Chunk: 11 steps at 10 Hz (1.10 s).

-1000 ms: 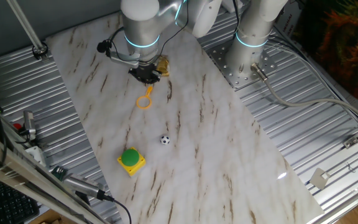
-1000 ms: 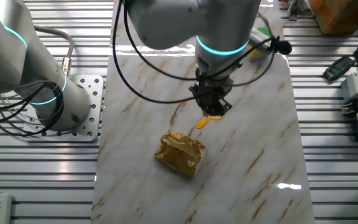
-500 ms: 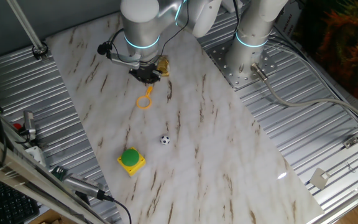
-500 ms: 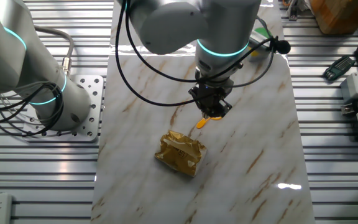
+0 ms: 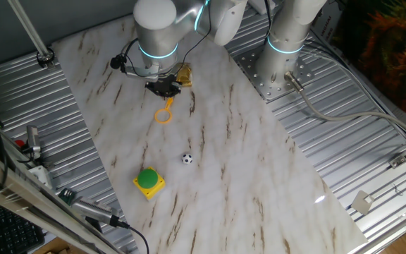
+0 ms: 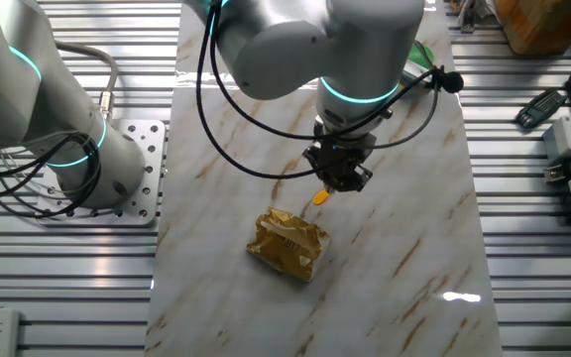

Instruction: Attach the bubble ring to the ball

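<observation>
Leftmost on the marble-patterned tabletop [image 5: 245, 162] sits a green round button on a yellow square base [image 5: 148, 180], idle and apart from the action. Next over, the small orange-yellow plastic bubble ring [image 5: 163, 114] lies flat, loop toward the button, handle pointing up at the black hand [image 5: 163, 87], which hangs right over the handle tip, likely lining up for a pick. Whether the hand is clenched or released, I cannot tell; the other fixed view shows only the handle end poking out below it. Further right, the tiny black-and-white soccer-patterned ball [image 5: 187, 159] waits well apart from the ring. A crumpled golden-yellow wrapper [image 6: 287, 242] sits just beyond the hand.
</observation>
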### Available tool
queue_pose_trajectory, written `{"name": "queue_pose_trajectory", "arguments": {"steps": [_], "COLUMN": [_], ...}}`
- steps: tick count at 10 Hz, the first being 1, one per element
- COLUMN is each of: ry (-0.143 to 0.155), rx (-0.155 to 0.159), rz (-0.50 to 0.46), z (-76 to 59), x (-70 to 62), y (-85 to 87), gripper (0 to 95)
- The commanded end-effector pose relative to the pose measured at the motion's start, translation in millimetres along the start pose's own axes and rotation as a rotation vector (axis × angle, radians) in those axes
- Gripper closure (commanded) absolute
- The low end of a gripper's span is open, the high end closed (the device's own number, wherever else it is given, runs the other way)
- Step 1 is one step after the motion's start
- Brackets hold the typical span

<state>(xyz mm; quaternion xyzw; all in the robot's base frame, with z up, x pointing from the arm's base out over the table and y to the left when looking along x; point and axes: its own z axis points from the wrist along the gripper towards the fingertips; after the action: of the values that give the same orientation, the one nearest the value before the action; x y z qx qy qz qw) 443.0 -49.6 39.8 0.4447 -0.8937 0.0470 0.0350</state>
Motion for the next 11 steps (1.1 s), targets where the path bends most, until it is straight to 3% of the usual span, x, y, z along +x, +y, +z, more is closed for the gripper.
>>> {"name": "queue_pose_trajectory", "arguments": {"steps": [1,11], "ry": [-0.006,-0.006], "rx": [-0.002,-0.011], "rz": [-0.004,0.012], "z": [1.6,7.3], "x": [0.7,-3.5], "y": [0.2,6.5], "gripper": [95.0,95.0]}}
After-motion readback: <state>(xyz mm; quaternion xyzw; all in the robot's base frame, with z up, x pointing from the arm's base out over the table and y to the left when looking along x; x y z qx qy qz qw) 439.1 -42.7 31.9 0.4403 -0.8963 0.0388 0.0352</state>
